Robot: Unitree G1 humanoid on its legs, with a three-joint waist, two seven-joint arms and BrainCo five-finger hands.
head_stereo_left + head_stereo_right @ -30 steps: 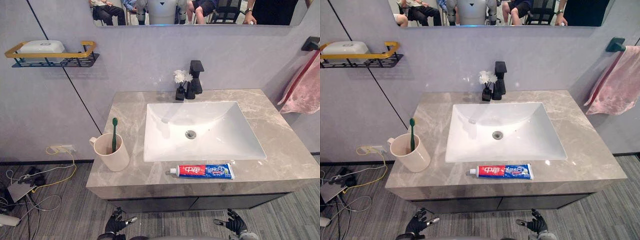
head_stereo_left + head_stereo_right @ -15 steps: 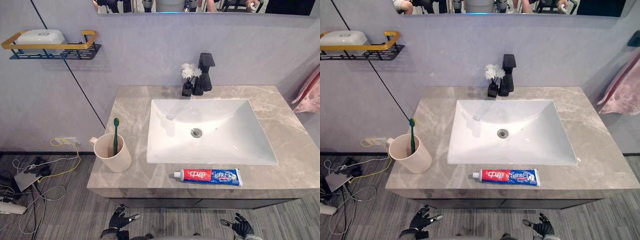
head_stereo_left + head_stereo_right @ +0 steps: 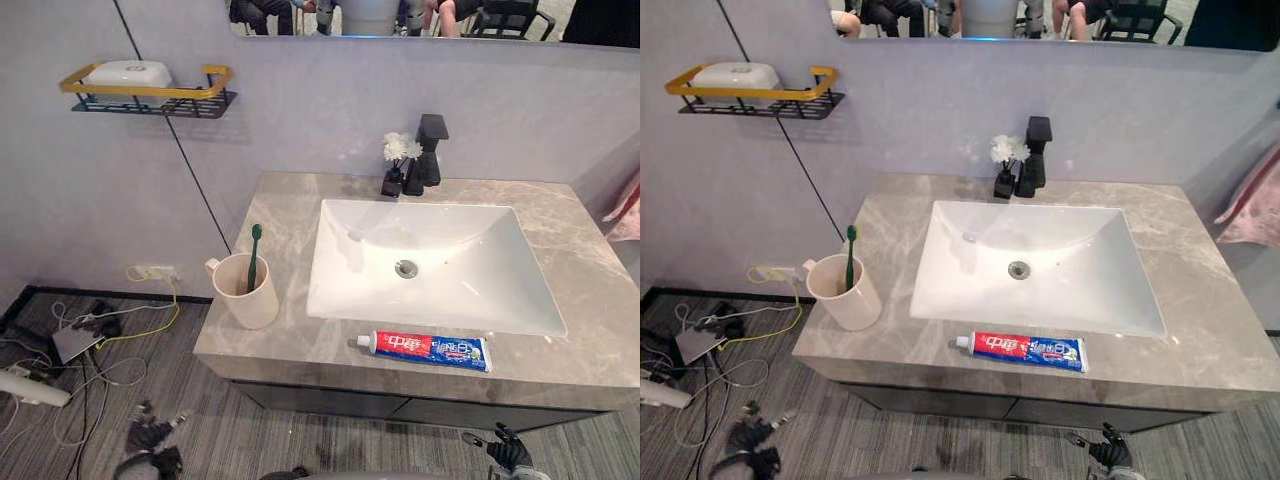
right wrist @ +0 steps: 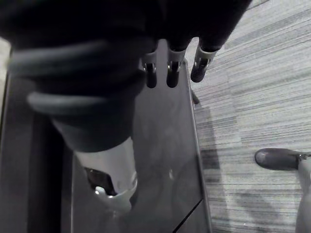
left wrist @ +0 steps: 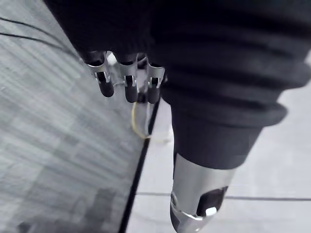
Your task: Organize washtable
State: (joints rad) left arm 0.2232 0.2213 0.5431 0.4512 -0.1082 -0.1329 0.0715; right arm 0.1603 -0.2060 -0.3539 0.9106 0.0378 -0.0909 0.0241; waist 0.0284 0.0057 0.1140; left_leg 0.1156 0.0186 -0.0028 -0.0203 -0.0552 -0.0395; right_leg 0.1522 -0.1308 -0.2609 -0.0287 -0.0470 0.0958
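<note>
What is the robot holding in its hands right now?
Nothing. The left hand and right hand hang empty below the counter, fingers relaxed. The toothpaste lies on the counter and the toothbrush stands in the cup.

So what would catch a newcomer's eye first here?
The white sink sunk in the grey marble counter dominates, with a red and blue toothpaste tube lying along the counter's front edge. At the left end stands a cream cup holding a green toothbrush, and a black tap with small white flowers sits behind the sink.
</note>
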